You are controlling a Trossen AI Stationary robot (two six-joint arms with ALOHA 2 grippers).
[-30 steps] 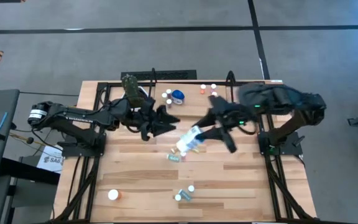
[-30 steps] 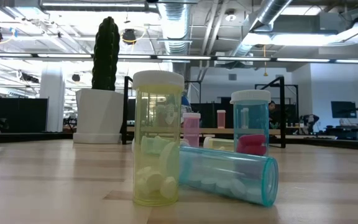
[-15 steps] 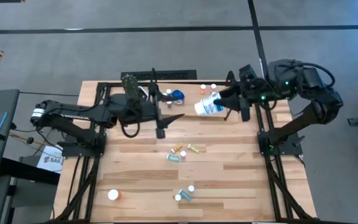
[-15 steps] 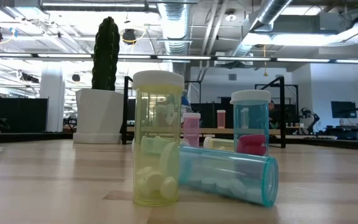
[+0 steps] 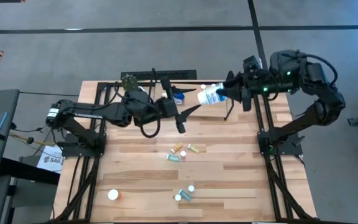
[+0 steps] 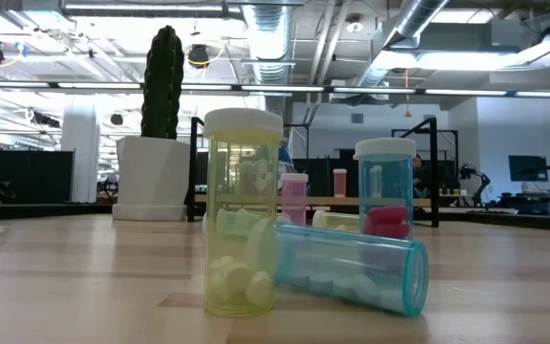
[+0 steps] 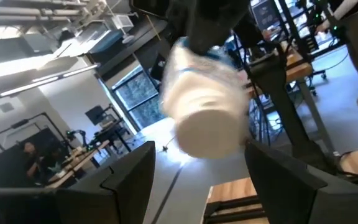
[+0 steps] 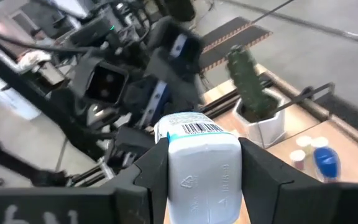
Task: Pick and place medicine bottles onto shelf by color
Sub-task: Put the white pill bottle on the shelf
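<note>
The plank tabletop (image 5: 229, 186) is pale wood with visible seams, standing on a grey concrete floor marked with dark lines; the low view looks across it into an open hall with ducts, strip lights and black frames. Nearest the low camera three clear plastic bottles stand close together: an upright yellow bottle (image 6: 243, 212) with loose tablets, a teal bottle (image 6: 351, 270) lying on its side against it, and behind them an upright teal bottle with a white cap (image 6: 385, 188). From above, one orange bottle with a white cap (image 5: 113, 195) stands alone near the front left corner, three small ones sit near the front middle, and four are scattered at the table's centre (image 5: 182, 152). Farther back the left gripper (image 5: 185, 118) hangs over the table with its fingers spread wide and nothing between them. The right gripper (image 5: 227, 93) is raised above the shelf (image 5: 104, 93) at the far edge, its fingers clamped on a large white bottle (image 5: 209, 97) with a rounded cap and a barcode label. On the shelf stand a rounded blue bottle (image 5: 178, 96), a few small white-capped ones, and a cactus in a white pot (image 5: 130, 83)
</note>
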